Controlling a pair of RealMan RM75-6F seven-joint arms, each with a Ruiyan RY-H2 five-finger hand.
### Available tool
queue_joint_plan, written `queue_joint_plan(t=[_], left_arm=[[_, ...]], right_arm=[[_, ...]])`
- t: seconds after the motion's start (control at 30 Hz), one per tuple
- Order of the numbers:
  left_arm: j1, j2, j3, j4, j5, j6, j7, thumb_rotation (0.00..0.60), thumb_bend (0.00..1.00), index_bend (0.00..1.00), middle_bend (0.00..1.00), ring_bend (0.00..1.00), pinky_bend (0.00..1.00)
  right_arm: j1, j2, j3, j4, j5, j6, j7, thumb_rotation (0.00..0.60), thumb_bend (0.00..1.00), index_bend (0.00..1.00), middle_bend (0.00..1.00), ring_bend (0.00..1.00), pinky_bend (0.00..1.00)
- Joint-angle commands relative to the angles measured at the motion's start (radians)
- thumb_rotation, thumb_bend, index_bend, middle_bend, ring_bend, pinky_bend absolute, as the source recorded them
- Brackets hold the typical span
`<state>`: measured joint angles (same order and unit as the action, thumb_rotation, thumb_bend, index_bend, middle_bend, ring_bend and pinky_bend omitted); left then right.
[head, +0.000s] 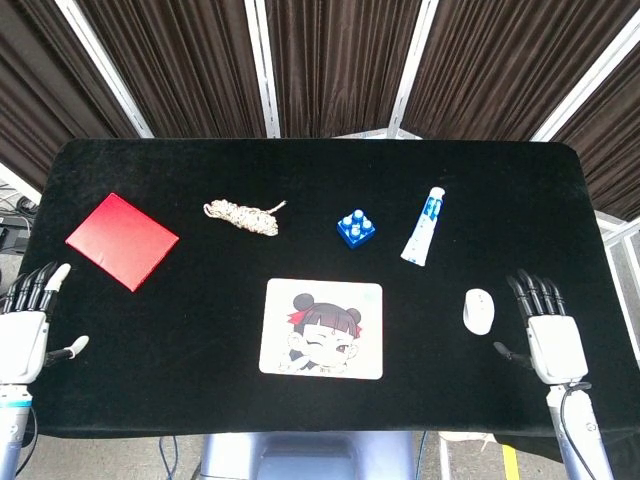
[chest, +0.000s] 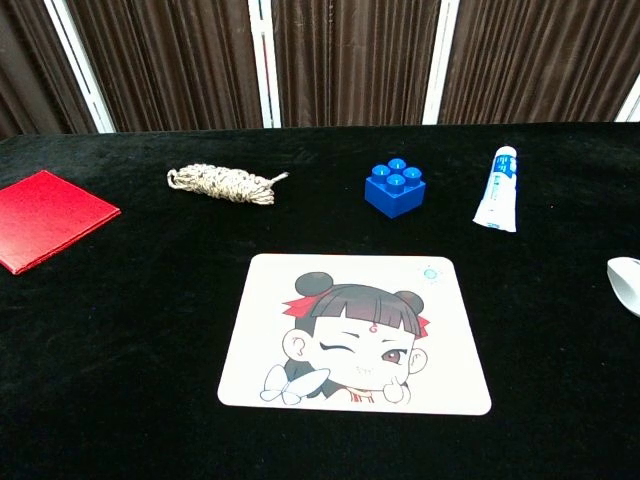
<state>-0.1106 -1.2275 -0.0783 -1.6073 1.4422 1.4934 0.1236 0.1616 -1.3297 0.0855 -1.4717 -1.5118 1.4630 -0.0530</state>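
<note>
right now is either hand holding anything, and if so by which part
Nothing is held. The left hand and the right hand both lie open, fingers apart, near the table's front edge; the right is beside the white mouse without touching it.
</note>
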Motion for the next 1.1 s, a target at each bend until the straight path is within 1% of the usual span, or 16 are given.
queue_joint_plan(t=[0.03, 0.53, 0.63, 0.77, 0.93, 1.1], left_arm=[[0.001, 0.002, -0.002, -0.003, -0.002, 0.002, -0.001, 0.6, 0.12, 0.0, 0.0, 0.0, 0.0], [0.003, 0.003, -0.003, -0.008, -0.008, 0.001, 0.004, 0.6, 0.12, 0.0, 0.0, 0.0, 0.0], [0.004, 0.005, -0.004, -0.01, -0.008, 0.004, 0.003, 0.6, 0.12, 0.0, 0.0, 0.0, 0.0], [0.005, 0.007, -0.005, -0.013, -0.01, 0.005, 0.003, 0.6, 0.12, 0.0, 0.0, 0.0, 0.0], [0.004, 0.008, -0.007, -0.014, -0.015, 0.001, 0.001, 0.6, 0.12, 0.0, 0.0, 0.0, 0.0], [0.004, 0.011, -0.01, -0.016, -0.016, 0.004, -0.002, 0.6, 0.12, 0.0, 0.0, 0.0, 0.0]], right_arm=[[0.001, -0.005, -0.003, 0.006, -0.002, -0.003, -0.005, 0.6, 0.02, 0.04, 0.0, 0.0, 0.0], [0.015, -0.03, -0.008, 0.025, 0.01, -0.039, -0.036, 0.6, 0.03, 0.04, 0.0, 0.0, 0.0], [0.024, -0.047, 0.003, 0.052, 0.023, -0.047, -0.064, 0.6, 0.03, 0.04, 0.0, 0.0, 0.0], [0.039, -0.074, 0.021, 0.09, 0.05, -0.07, -0.061, 0.6, 0.03, 0.04, 0.0, 0.0, 0.0], [0.058, -0.135, 0.038, 0.199, 0.066, -0.071, -0.128, 0.6, 0.03, 0.04, 0.0, 0.0, 0.0], [0.073, -0.174, 0.041, 0.269, 0.094, -0.113, -0.127, 0.6, 0.03, 0.04, 0.0, 0.0, 0.0]])
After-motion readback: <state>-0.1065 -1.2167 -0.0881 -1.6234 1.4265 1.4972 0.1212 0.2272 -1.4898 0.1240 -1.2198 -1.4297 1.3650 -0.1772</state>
